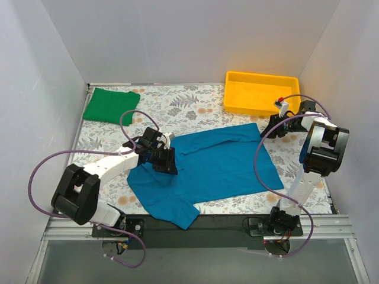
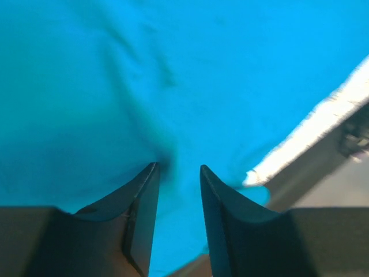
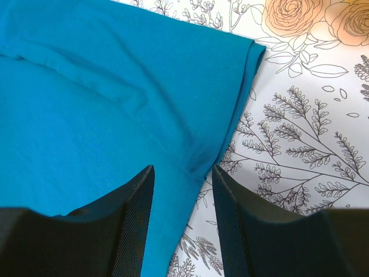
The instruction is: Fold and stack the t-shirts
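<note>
The teal-blue t-shirt lies spread out in the middle of the floral table cover. The bright green t-shirt lies folded at the back left. My left gripper is low over the teal shirt's left part. In the left wrist view its jaws stand a little apart, with teal cloth wrinkled at the left fingertip. My right gripper is at the back corner of the shirt's hem. In the right wrist view it is open over the shirt's edge at the end of the folded-over strip.
A yellow plastic tray stands at the back right, just behind my right gripper. White walls close in the table on three sides. The black front rail runs under the shirt's near sleeve.
</note>
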Action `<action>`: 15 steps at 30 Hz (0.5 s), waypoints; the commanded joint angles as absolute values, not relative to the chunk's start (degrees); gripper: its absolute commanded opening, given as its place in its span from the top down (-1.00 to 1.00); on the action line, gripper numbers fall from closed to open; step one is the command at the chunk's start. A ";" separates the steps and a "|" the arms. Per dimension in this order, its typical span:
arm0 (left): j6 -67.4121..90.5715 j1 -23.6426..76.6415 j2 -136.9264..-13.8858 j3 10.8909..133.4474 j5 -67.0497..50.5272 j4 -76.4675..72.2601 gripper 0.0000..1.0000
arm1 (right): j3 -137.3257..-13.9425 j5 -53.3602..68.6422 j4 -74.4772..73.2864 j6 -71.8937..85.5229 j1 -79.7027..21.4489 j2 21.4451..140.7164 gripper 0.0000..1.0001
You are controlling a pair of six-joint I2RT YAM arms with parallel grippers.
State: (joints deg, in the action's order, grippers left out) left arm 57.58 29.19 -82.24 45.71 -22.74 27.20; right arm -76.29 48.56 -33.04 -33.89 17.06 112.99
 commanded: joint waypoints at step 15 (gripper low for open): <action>56.08 32.08 -87.42 56.42 -20.40 27.60 0.09 | -78.13 49.83 -34.10 -34.45 16.96 113.47 -0.04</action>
